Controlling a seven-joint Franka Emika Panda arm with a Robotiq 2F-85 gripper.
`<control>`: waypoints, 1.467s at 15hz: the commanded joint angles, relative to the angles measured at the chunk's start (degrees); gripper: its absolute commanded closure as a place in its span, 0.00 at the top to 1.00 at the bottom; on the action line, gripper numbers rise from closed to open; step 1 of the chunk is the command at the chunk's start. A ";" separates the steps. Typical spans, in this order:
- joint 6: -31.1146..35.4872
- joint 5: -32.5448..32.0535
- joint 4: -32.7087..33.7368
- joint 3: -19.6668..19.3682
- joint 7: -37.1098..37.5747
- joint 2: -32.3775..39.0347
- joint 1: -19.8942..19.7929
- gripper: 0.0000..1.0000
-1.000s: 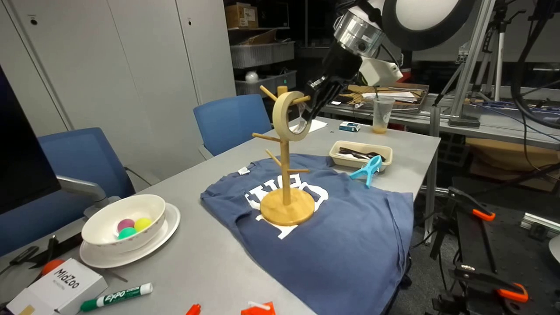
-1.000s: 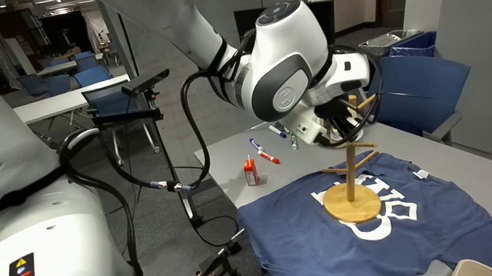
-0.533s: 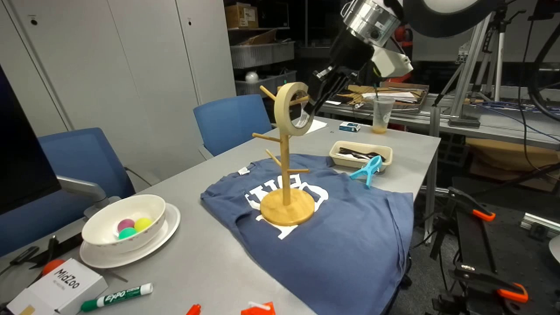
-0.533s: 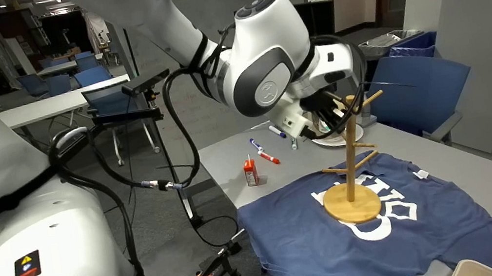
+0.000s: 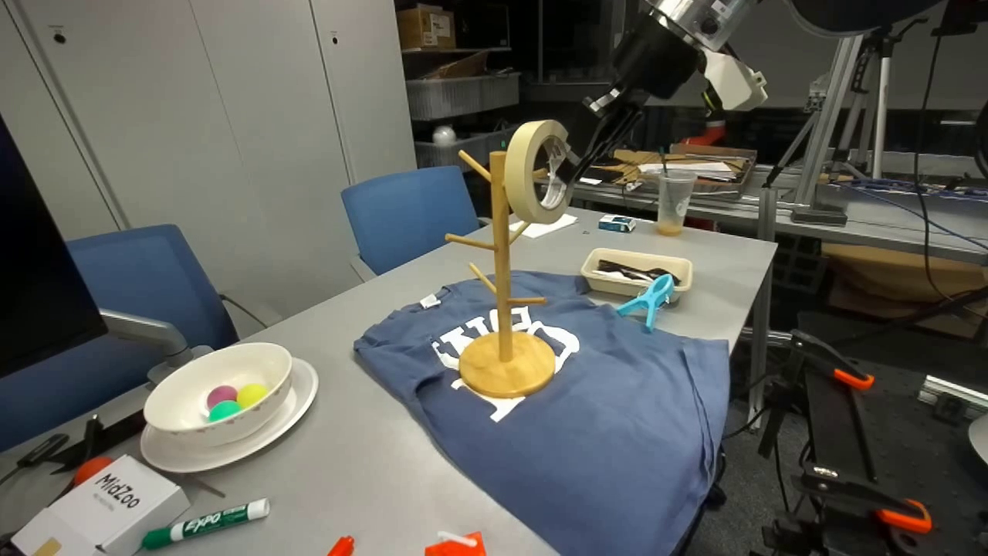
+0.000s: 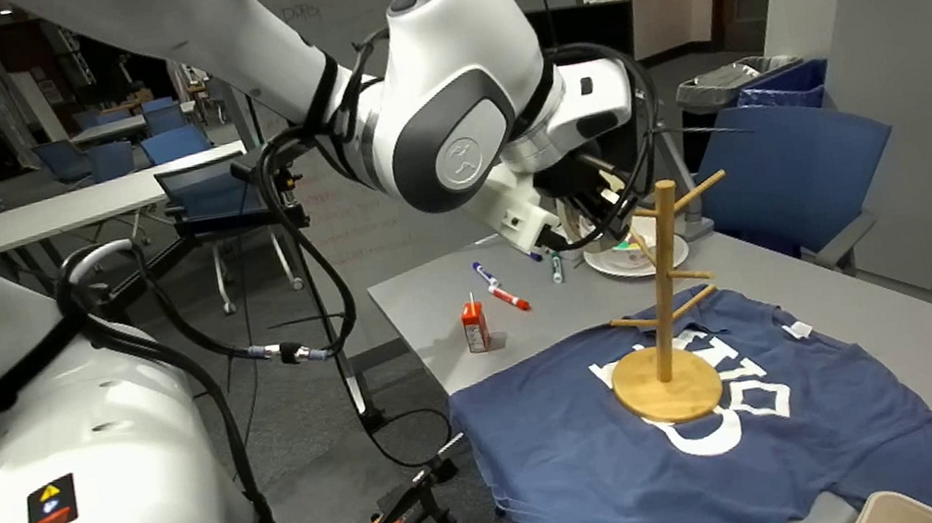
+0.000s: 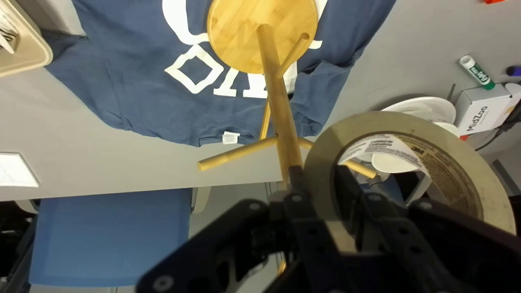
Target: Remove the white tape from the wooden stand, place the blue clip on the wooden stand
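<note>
In an exterior view, the stand (image 5: 503, 309) in mid-frame is honey-coloured wood, on a slate-blue shirt (image 5: 602, 432) printed boldly in white. Right of centre, the clip (image 5: 656, 293) is bright turquoise and the tray (image 5: 608, 285) beige. At lower left, the white bowl (image 5: 181, 398) carries small reddish marks, with purple, yellow and green balls (image 5: 225, 411); the marker (image 5: 208, 523) is green and white, the box (image 5: 112, 498) white with black lettering. In the lower middle of the wrist view, the gripper (image 7: 321, 173) is black; the roll of tape (image 7: 494, 195) is cream, its inner side white and tan with small print.
</note>
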 commanded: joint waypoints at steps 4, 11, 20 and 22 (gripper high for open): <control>-17.15 -2.59 0.17 -0.37 -0.71 -6.20 0.70 0.06; -24.81 -11.36 1.52 1.91 4.41 0.89 -5.06 0.06; -26.83 -29.59 16.60 -2.62 17.21 23.01 -11.12 0.06; -27.53 -31.69 19.71 -4.79 18.68 26.71 -9.84 0.06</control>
